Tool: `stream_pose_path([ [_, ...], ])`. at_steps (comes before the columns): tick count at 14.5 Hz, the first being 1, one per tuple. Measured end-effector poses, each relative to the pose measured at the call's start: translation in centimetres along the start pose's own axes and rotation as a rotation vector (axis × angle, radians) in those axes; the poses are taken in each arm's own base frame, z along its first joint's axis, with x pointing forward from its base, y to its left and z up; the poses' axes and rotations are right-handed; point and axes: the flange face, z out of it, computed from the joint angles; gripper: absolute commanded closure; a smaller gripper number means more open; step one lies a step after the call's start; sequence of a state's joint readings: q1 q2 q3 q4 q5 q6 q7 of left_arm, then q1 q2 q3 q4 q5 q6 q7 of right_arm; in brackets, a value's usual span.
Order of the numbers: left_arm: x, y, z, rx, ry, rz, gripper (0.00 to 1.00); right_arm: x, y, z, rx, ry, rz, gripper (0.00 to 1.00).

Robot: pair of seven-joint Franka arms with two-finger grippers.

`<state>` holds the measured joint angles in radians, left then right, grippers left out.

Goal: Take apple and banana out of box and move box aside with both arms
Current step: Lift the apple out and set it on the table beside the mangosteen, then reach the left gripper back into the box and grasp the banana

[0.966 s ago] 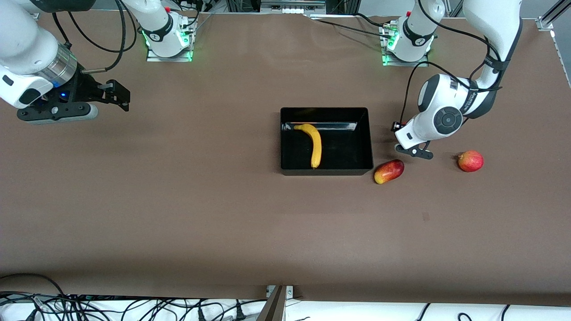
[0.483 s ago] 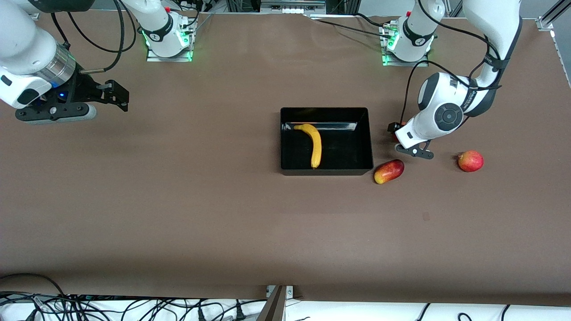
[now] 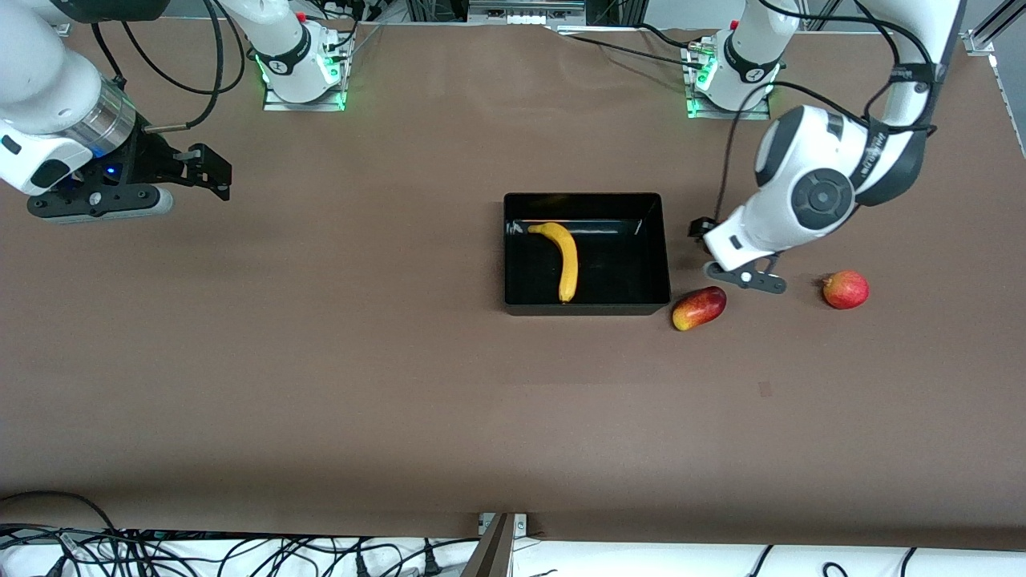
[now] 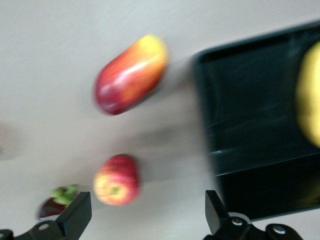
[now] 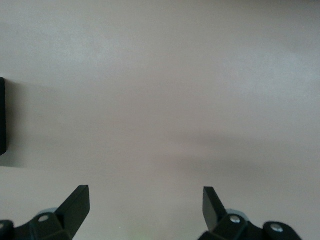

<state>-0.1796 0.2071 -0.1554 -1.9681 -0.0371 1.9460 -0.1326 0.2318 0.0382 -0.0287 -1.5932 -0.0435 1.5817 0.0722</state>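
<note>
The black box (image 3: 661,240) stands mid-table with the yellow banana (image 3: 566,260) lying in it; both also show in the left wrist view, the box (image 4: 250,125) and the banana (image 4: 310,100). My left gripper (image 3: 708,244) is open and hovers beside the box's end toward the left arm. In the left wrist view it (image 4: 145,212) is over a small red apple with a yellow patch (image 4: 116,180), which the arm hides in the front view. My right gripper (image 3: 210,171), also in its wrist view (image 5: 145,197), is open and empty and waits over bare table at the right arm's end.
A red-and-yellow mango-shaped fruit (image 3: 699,308) (image 4: 131,74) lies by the box's near corner. Another round red-and-yellow fruit (image 3: 845,289) lies toward the left arm's end. A small dark red fruit with green leaves (image 4: 56,201) sits beside the apple.
My left gripper has shifted slightly toward the box and its elbow has risen. The right arm has barely moved. The fruits and box have not moved.
</note>
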Motion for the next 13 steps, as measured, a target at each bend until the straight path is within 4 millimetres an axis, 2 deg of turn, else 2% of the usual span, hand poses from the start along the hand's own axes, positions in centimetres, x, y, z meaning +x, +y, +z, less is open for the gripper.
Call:
stream_pose_path([
  [1, 0.1, 2.7, -0.4, -0.007, 0.007, -0.027, 0.00, 0.0, 0.0, 0.0, 0.000, 0.000, 0.000, 0.00],
  [2, 0.2, 5.4, 0.1, -0.006, 0.003, -0.047, 0.00, 0.0, 0.0, 0.0, 0.000, 0.000, 0.000, 0.00],
  [6, 2.6, 14.1, 4.7, -0.016, 0.028, -0.142, 0.00, 0.0, 0.0, 0.0, 0.000, 0.000, 0.001, 0.00],
  [8, 3.5, 17.7, 7.6, -0.043, 0.074, -0.192, 0.00, 0.0, 0.0, 0.0, 0.000, 0.000, 0.001, 0.00],
  [11, 3.8, 21.4, 12.6, -0.074, 0.113, -0.220, 0.00, 0.0, 0.0, 0.0, 0.000, 0.000, 0.001, 0.00],
  [13, 3.9, 22.3, 14.8, -0.077, 0.111, -0.228, 0.00, 0.0, 0.0, 0.0, 0.000, 0.000, 0.001, 0.00],
])
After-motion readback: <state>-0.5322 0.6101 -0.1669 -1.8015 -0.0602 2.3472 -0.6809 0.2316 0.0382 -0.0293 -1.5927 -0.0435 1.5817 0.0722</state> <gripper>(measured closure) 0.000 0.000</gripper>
